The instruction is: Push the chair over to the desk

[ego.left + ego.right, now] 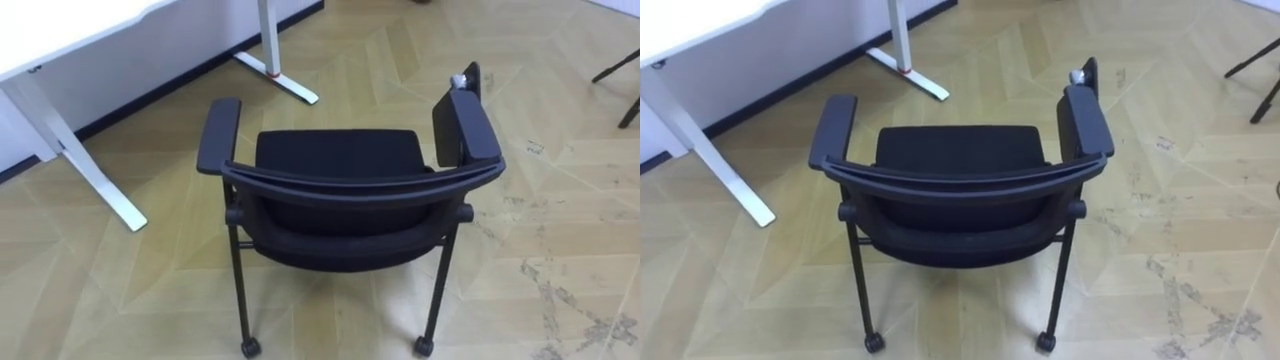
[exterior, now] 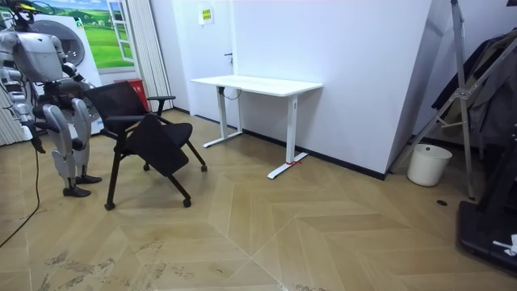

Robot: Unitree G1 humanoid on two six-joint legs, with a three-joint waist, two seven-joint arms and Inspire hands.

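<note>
The black chair stands on the wooden floor right in front of the robot with its back turned to it, and the white worktop is ahead to the left. It looks like a light frame chair: thin metal legs, a padded seat and a stiff curved backrest rail. The rear castors suggest it will roll readily on the smooth boards and may veer if pushed off-centre. The rail's top edge looks the best place to press, one palm towards each end, or else the rear ends of the two armrests. In the room view the right hand seems to hang low behind the robot's hip, clear of the chair, and I cannot tell whether its fingers are apart or curled
</note>
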